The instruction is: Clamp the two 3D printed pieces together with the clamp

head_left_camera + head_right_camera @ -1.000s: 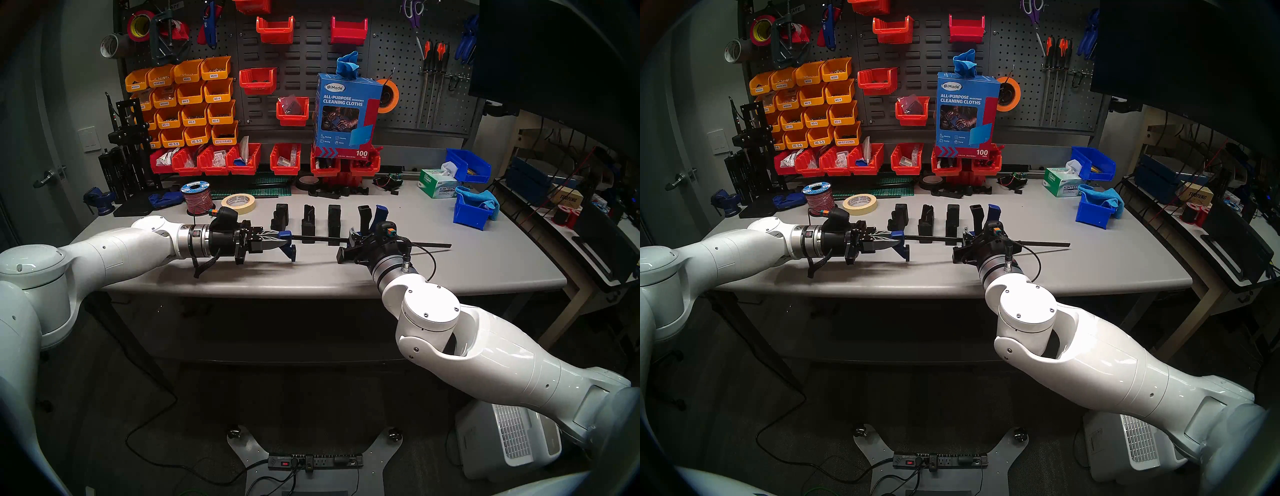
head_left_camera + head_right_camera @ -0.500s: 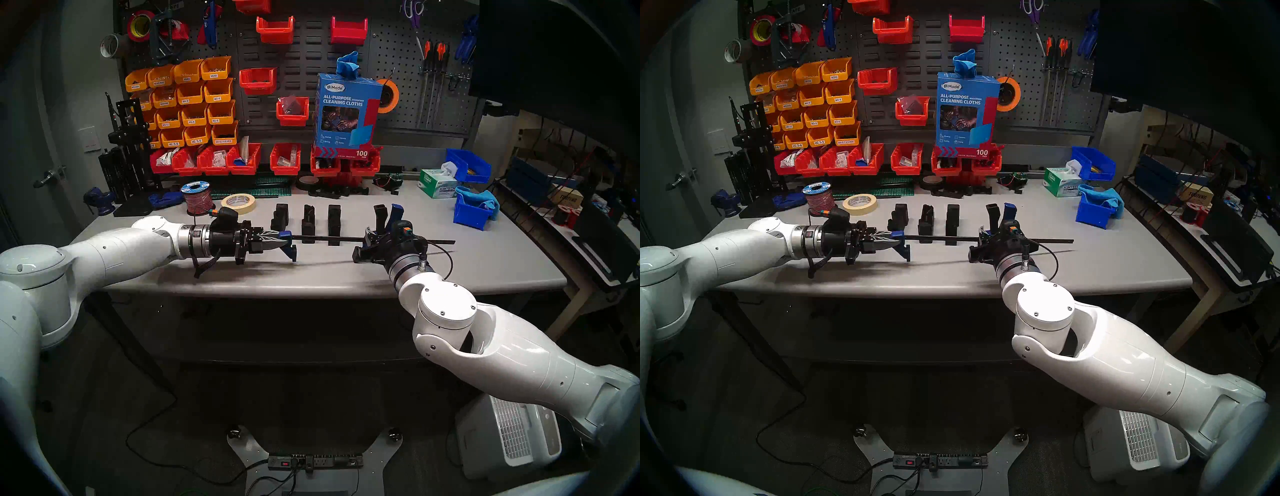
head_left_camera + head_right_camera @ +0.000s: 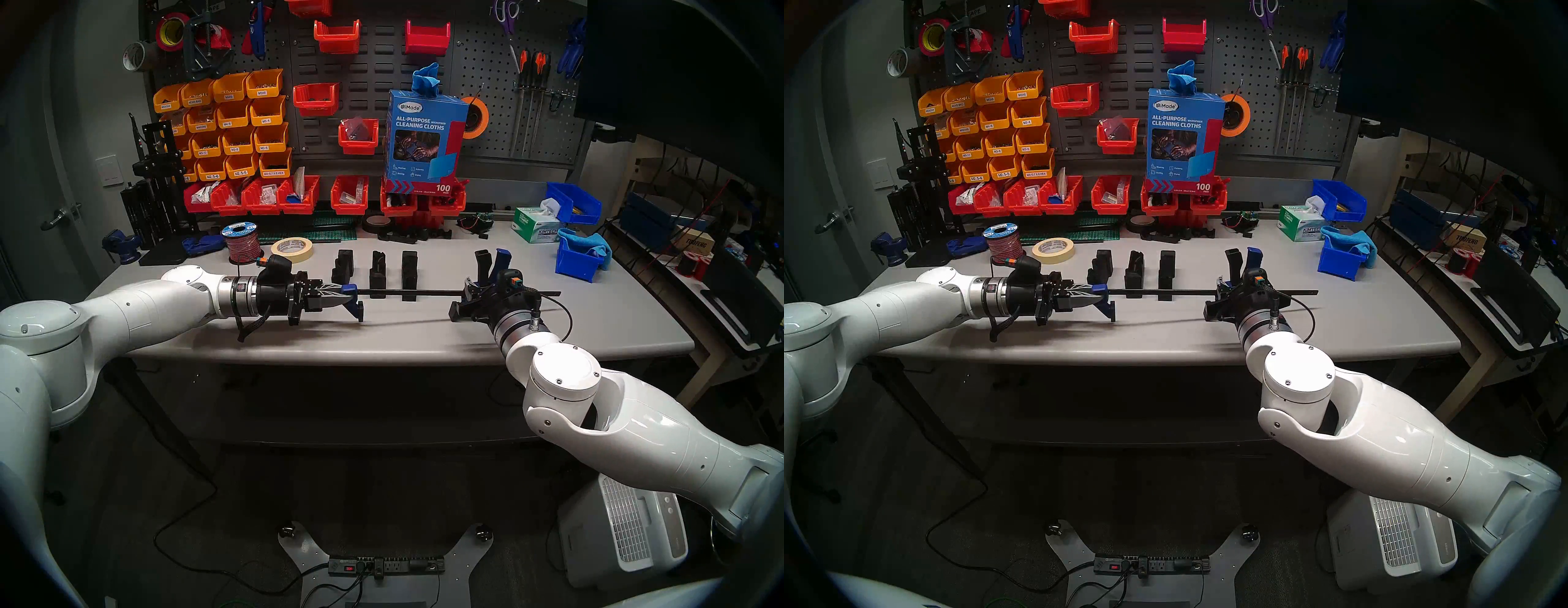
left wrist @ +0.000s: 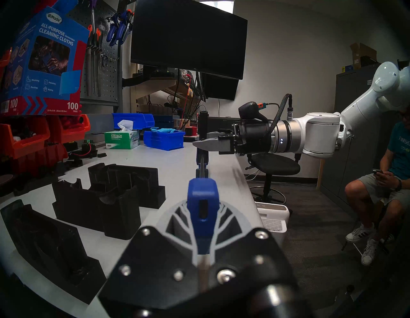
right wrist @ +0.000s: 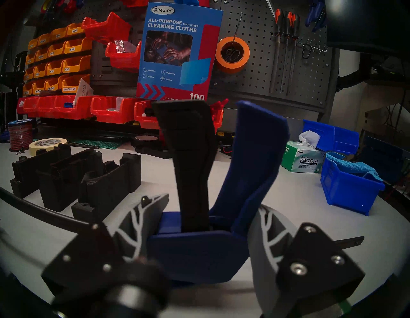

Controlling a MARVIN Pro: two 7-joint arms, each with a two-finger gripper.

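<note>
The clamp's thin black bar hangs level above the table, in front of three black printed pieces that stand apart in a row. My left gripper is shut on the small blue end jaw. My right gripper is shut on the body of the blue handle, whose grip and black lever point away from me. The handle sits near the bar's right end. The pieces also show in the left wrist view and the right wrist view.
A masking tape roll and a wire spool lie behind my left wrist. A blue bin with a cloth and a tissue box are at the back right. Low black parts line the back. A person sits to the right.
My right gripper has slid the handle to the right along the bar, widening the gap to the end jaw. The left arm and the pieces have not moved.
</note>
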